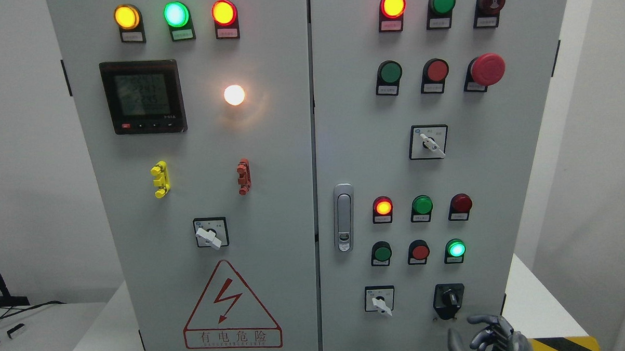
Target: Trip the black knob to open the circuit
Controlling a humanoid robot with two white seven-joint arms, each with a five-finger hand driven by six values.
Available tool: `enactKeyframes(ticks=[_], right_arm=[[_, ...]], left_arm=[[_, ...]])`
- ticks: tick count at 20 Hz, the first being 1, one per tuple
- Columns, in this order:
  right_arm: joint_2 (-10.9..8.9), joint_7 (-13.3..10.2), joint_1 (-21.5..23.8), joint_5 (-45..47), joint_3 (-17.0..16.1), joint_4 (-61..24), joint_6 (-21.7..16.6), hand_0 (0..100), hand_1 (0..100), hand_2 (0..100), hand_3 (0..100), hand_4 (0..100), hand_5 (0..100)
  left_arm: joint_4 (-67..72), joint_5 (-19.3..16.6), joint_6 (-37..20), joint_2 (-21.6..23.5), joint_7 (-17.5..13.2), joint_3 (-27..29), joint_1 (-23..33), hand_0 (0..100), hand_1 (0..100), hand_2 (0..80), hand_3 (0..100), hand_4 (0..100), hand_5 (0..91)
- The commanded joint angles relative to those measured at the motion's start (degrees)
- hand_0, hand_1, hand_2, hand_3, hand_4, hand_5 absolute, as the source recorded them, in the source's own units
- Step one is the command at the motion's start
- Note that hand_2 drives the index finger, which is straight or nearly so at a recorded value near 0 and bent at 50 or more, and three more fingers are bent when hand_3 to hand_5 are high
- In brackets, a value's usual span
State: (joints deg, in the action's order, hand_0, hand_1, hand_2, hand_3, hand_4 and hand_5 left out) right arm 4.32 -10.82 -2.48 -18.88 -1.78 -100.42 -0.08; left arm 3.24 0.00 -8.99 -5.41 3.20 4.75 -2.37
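Note:
The black knob sits on its black plate at the lower right of the grey cabinet's right door, its handle pointing up and slightly right. My right hand rises from the bottom edge just below and to the right of the knob, dark grey fingers loosely curled and spread, holding nothing. A small gap separates the hand from the knob. No left arm shows.
A white selector switch stands left of the black knob. Above are rows of red and green buttons and lamps, one green lamp lit. A red emergency button protrudes at upper right. A door latch lies on the door's left edge.

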Motion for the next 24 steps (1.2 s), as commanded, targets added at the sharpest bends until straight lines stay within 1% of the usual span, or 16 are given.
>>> enactKeyframes(ticks=[1,2,3,4,5,6,7,8,9,10,11,13,18,19,22,24], right_arm=[[-2.73,2.82,7.65,4.01,0.02,-8.64,-2.12,19,54,39,59,54,64],[-2.82,3.17,9.06,5.24,0.02,-10.14,-2.29,19,51,36,55,50,59],[-2.82,3.44,10.2,6.73,0.02,-11.46,-2.29,21,45,28,46,42,50],[-2.91,4.05,11.26,8.14,0.02,-12.43,-2.38,23,39,24,41,36,45],[-3.35,5.01,12.22,9.72,0.02,-13.05,-2.38,23,38,22,39,33,42],[-4.57,6.33,13.63,11.74,0.02,-13.92,-2.64,23,33,18,32,26,33],[-5.28,7.47,14.94,14.02,0.02,-14.97,-3.17,23,25,11,23,16,21],[-5.72,8.36,15.83,16.3,-0.06,-15.51,-3.78,23,22,9,21,13,17],[-5.98,8.89,16.27,17.81,-0.06,-15.6,-4.22,22,16,3,14,7,7],[-6.42,9.07,16.71,18.43,-0.15,-15.69,-4.4,21,11,0,11,3,2],[-6.95,9.15,17.15,18.78,-0.24,-16.04,-4.58,20,10,0,10,1,0],[-7.39,9.24,17.77,20.45,-0.24,-16.65,-5.19,18,3,0,6,0,0],[-8.01,9.33,18.12,21.86,-0.42,-16.92,-5.28,14,0,0,5,0,0],[-8.1,9.77,18.12,22.3,-0.42,-16.92,-5.2,14,0,0,5,0,0],[-8.45,13.63,18.21,23.09,-1.03,-16.92,-5.19,13,0,0,5,0,0],[-8.45,13.81,18.21,23.09,-0.94,-16.92,-5.11,13,0,0,4,0,0]], left_arm=[[-0.07,-1.76,0.03,0.04,-0.04,0.0,0.0,12,39,0.0,0,0,0.0],[0.01,-1.76,0.03,-0.04,-0.04,0.0,0.0,12,39,0.0,0,0,0.0],[-0.07,-1.76,0.03,-0.04,-0.04,0.0,0.0,12,39,0.0,0,0,0.0],[0.01,-1.76,0.03,-0.04,-0.04,0.0,0.0,12,39,0.0,0,0,0.0],[0.01,-1.76,0.03,0.04,-0.04,0.0,0.0,12,39,0.0,0,0,0.0],[0.01,-1.76,0.03,-0.04,-0.04,0.0,0.0,12,39,0.0,0,0,0.0],[-0.07,-1.76,0.03,0.04,-0.04,0.0,0.0,12,39,0.0,0,0,0.0],[-0.07,-1.76,0.03,0.05,-0.04,0.0,0.0,12,39,0.0,0,0,0.0],[-0.07,-1.76,0.03,0.05,-0.04,0.0,0.0,12,39,0.0,0,0,0.0],[0.01,-1.76,0.03,-0.04,-0.04,0.0,0.0,12,39,0.0,0,0,0.0],[-0.07,-1.76,0.03,0.04,-0.04,0.0,0.0,12,39,0.0,0,0,0.0],[-0.07,-1.76,0.03,0.05,-0.04,0.0,0.0,12,39,0.0,0,0,0.0],[-0.07,-1.76,0.03,0.05,-0.04,0.0,0.0,12,39,0.0,0,0,0.0],[0.01,-1.76,0.03,0.05,-0.04,0.0,0.0,12,39,0.0,0,0,0.0],[0.01,-1.76,0.03,-0.04,-0.04,0.0,0.0,12,39,0.0,0,0,0.0],[-0.07,-1.76,0.03,0.04,-0.04,0.0,0.0,12,39,0.0,0,0,0.0]])
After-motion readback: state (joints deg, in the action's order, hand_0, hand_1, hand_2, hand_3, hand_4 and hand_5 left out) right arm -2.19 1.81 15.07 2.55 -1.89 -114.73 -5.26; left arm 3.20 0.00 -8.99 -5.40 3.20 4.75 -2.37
